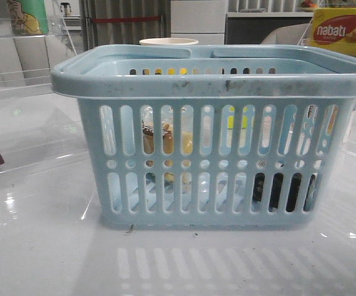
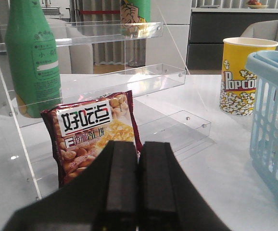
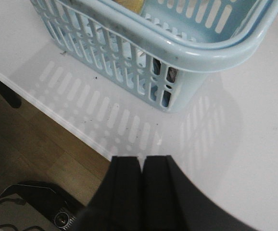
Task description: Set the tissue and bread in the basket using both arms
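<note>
The big light-blue plastic basket (image 1: pixel 212 135) with slotted sides and a dirty rim sits on the shiny white table (image 1: pixel 42 246). Through the slots you can see the tan-yellow bread (image 1: pixel 169 143) in clear wrap standing inside, on the robot's left side of the basket. The small, near-black soft tissue pack (image 1: pixel 283 191) lies on the basket floor at the robot's right end. Both things are in the basket.

The left gripper (image 2: pixel 138 185) is clenched, its two black fingers (image 2: pixel 120 183) pressed flat together with nothing between them. Just ahead of it stands a dark red snack bag (image 2: pixel 88 137) with peanuts on it, leaning by a clear plastic shelf (image 2: pixel 129 79). A green bottle (image 2: pixel 33 57) stands on that shelf. The basket is off to one side of this gripper, and a yellow popcorn cup (image 2: pixel 242 74) stands further ahead.

The right gripper (image 3: pixel 142 190) is clenched too, and it holds nothing. It hangs over the table edge, with a corner of the basket ahead of it and apart from it.
</note>
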{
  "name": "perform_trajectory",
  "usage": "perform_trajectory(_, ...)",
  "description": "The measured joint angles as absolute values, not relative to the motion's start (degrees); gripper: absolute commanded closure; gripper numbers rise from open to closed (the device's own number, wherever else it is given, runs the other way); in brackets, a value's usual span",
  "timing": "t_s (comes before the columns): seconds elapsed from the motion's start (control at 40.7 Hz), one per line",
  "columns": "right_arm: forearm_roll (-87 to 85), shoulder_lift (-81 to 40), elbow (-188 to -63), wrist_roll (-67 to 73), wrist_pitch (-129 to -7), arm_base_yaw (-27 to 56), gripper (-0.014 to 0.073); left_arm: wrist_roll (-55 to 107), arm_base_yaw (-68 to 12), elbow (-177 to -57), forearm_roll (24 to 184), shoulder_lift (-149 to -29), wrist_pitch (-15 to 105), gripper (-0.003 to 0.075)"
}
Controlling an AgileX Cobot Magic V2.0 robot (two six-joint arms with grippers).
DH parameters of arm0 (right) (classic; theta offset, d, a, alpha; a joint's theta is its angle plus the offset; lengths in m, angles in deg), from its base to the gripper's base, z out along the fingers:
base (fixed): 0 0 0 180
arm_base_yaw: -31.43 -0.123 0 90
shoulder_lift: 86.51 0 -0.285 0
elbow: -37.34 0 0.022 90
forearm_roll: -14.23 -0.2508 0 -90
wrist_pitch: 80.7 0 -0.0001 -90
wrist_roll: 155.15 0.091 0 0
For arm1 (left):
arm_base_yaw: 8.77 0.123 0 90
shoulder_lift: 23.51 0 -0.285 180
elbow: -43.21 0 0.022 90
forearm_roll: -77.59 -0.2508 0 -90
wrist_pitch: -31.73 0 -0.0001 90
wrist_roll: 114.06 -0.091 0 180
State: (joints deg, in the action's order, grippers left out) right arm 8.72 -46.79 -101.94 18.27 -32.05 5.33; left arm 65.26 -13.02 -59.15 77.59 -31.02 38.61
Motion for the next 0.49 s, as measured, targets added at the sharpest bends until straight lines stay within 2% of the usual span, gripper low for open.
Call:
perform_trajectory(0.221, 8.72, -49.53, -100.79, 18.27, -33.09, 6.71, 0.0535, 65.26, -13.02, -59.15, 77.59, -31.02, 38.61, 0.0624)
perform_trajectory(0.491, 8.72, -65.81, -85.61, 18.27, -51.09, 21.3, 0.0535, 65.26, -13.02, -59.15, 77.59, -31.02, 38.61, 0.0624)
